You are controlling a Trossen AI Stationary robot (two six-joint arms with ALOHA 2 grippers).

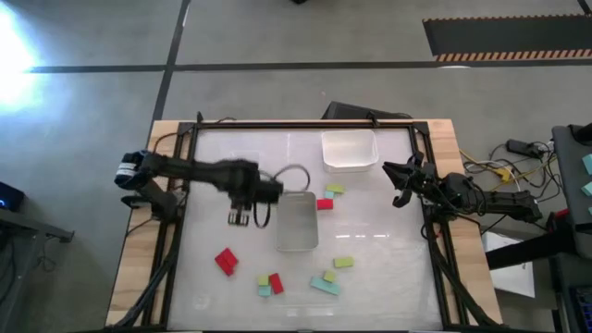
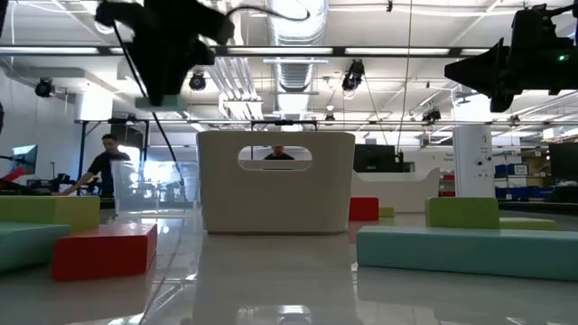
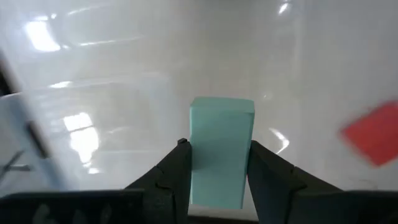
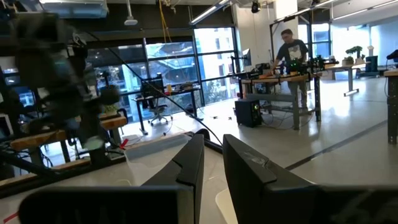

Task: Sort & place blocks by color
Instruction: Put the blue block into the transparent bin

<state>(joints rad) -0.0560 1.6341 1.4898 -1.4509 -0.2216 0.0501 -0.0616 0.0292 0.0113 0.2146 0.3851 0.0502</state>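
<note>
My left gripper (image 1: 240, 217) hangs over the table's middle left, just left of a grey container (image 1: 298, 222), and is shut on a teal block (image 3: 221, 146). The other blocks lie flat on the table. A red block (image 1: 226, 261) is near the left gripper, and a red one (image 1: 325, 203) and a yellow-green one (image 1: 334, 190) lie right of the container. A mixed cluster (image 1: 269, 283), a teal block (image 1: 325, 285) and a yellow-green block (image 1: 343, 263) lie toward the near edge. My right gripper (image 1: 400, 182) waits shut above the table's right edge. My left gripper pinches the teal block by its two long sides (image 3: 199, 174), one finger (image 3: 177, 171) on each. The fingers point down from above. The block's free end (image 3: 222, 106) sticks out past the fingertips. The block is clear of the table.
A white container (image 1: 349, 150) stands near the far edge, right of centre. A black frame (image 1: 305, 125) borders the table top. In the low view the centre container (image 2: 275, 181) blocks the middle, with blocks on either side. People stand in the room behind.
</note>
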